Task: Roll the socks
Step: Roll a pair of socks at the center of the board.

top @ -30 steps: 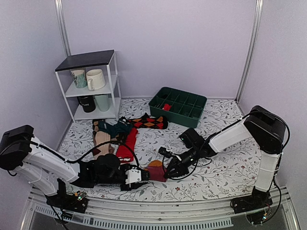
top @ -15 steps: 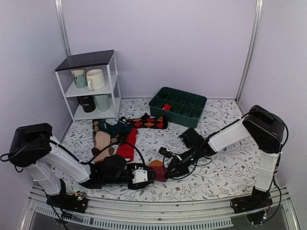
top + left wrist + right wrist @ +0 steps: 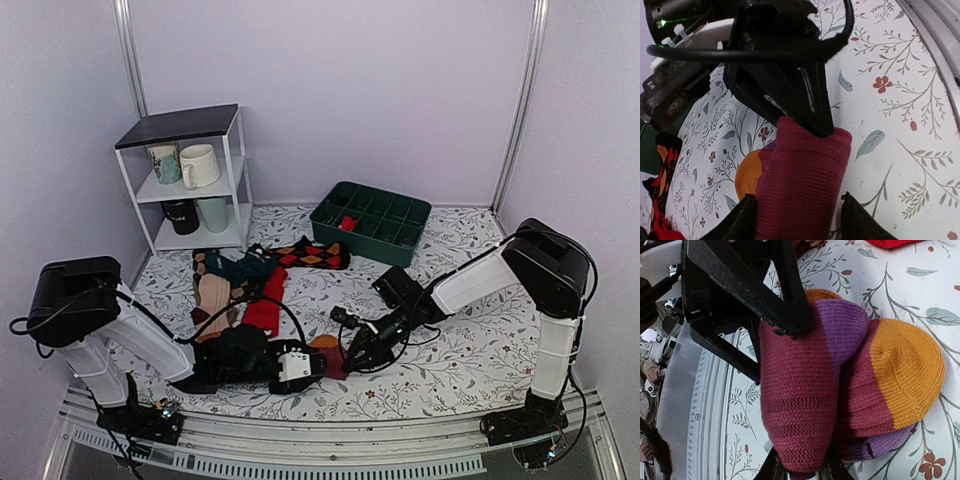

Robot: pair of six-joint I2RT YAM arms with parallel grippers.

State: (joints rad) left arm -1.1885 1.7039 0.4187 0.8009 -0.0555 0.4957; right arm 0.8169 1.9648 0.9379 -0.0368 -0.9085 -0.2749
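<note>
Top view: maroon knit sock bundle with orange toes and purple bands (image 3: 326,352) lies on the floral counter (image 3: 470,350), well in front of the green compartment tray (image 3: 370,218), with both arms' tips on it.
Left wrist: left jaws closing across its maroon fold.
Right wrist: right jaws pinch the bundle's lower end.

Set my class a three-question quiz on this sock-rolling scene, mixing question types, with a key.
1. True or false: a small red item lies in the dark green plastic compartment tray.
2. What sits between the fingers of the left end effector? A. the rolled maroon knit sock B. a white ceramic mug C. a teal sock
3. Fill in: the rolled maroon knit sock's toe cap is ___.
Key: 1 true; 2 A; 3 orange.
</note>
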